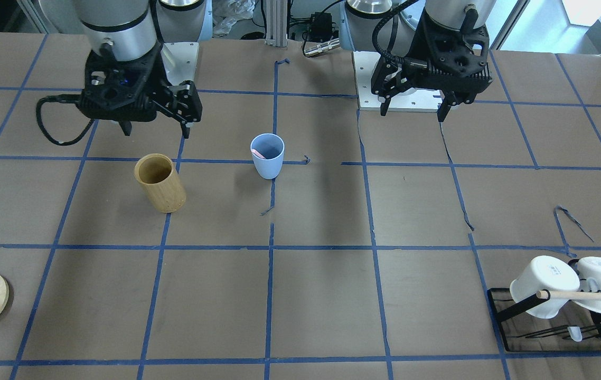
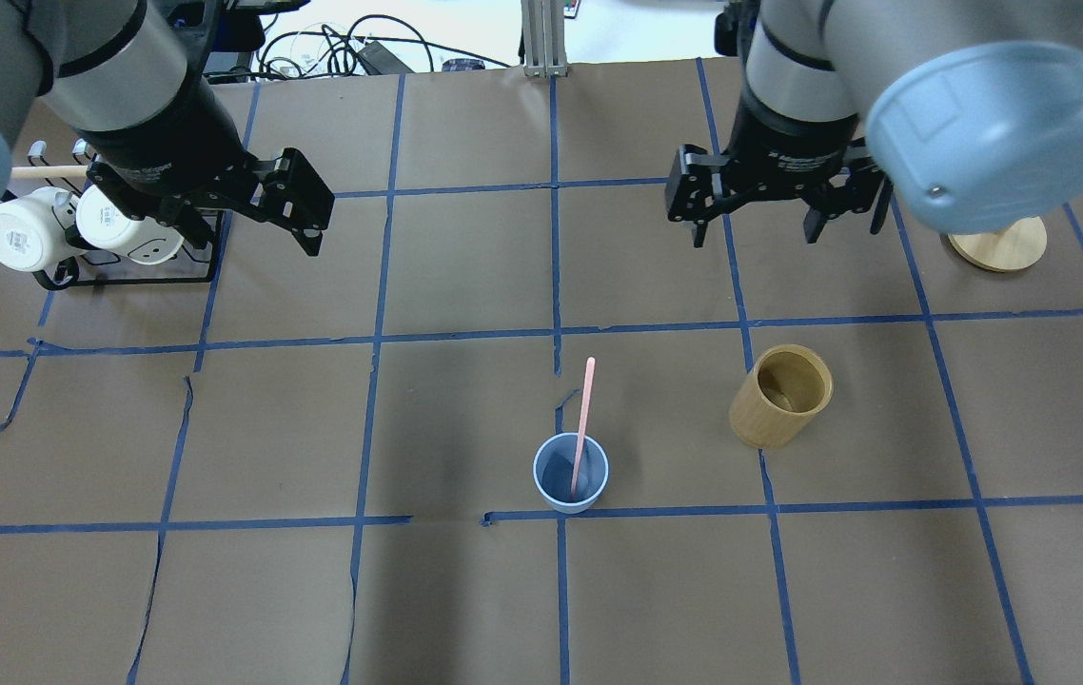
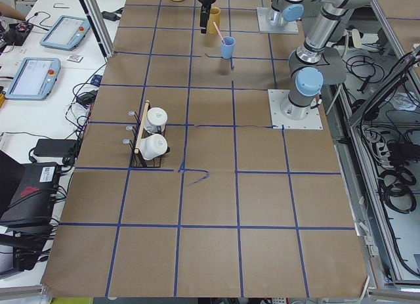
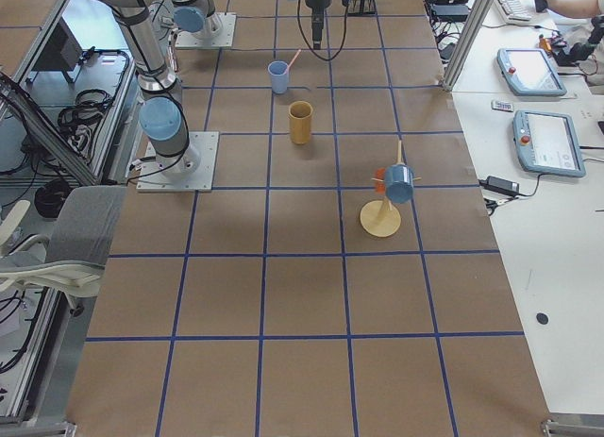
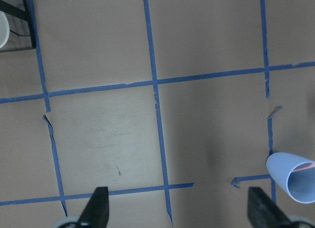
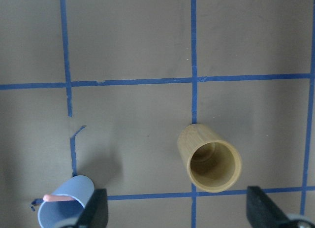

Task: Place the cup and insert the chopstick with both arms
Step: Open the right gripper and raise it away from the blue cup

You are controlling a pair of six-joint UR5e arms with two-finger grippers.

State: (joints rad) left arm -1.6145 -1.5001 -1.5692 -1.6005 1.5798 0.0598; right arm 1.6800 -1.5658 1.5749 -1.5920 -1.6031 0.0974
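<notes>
Near the middle of the table (image 2: 465, 599) stands the blue cup (image 2: 570, 473), the pink chopstick (image 2: 583, 419) leaning inside (light, probably easily tipped; I'd grip its wall). Both the left gripper (image 1: 412, 113) and right gripper (image 2: 754, 236) hang wide open, empty.

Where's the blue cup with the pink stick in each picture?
Front-facing: blue cup upper centre.
Overhead: blue cup lower centre.
Exterior left: blue cup top centre.
Exterior right: blue cup top, left of centre.
Left wrist: blue cup lower right edge.
Right wrist: blue cup bottom left.
Landmark: wooden cup beside it, missing only from left wrist.
</notes>
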